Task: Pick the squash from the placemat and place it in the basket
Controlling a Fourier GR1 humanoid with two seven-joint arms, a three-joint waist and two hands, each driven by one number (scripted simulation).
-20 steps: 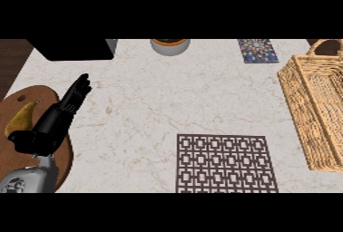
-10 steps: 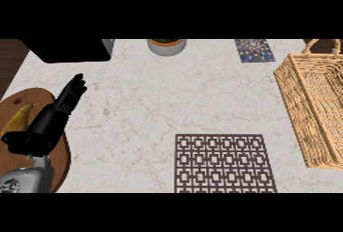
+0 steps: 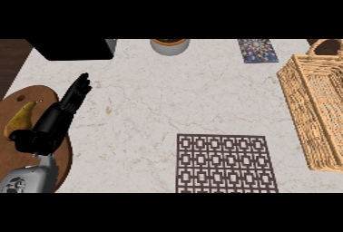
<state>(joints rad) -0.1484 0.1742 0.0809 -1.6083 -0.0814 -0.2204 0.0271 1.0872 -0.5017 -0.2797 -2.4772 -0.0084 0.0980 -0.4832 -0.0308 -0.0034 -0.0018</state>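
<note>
A yellow-green elongated squash (image 3: 20, 118) lies on a brown oval mat (image 3: 17, 102) at the counter's left edge. My left hand (image 3: 67, 105) stands right beside the squash, on its right, with its fingers straight and pointing up the view; it is open and holds nothing. Its grey forearm (image 3: 26, 179) comes in at the lower left corner and covers part of the oval mat. The wicker basket (image 3: 315, 104), with a handle at its far end, stands along the right edge, far from the squash. My right hand shows nowhere.
A dark brown lattice-patterned mat (image 3: 226, 163) lies at the front centre. At the back stand a black box (image 3: 70, 47), a grey pot with a brown rim (image 3: 169, 45) and a colourful patterned tile (image 3: 257, 50). Pale marble counter (image 3: 181, 95) spans between.
The view has slid very slightly sideways. The left hand keeps the same open pose beside the squash.
</note>
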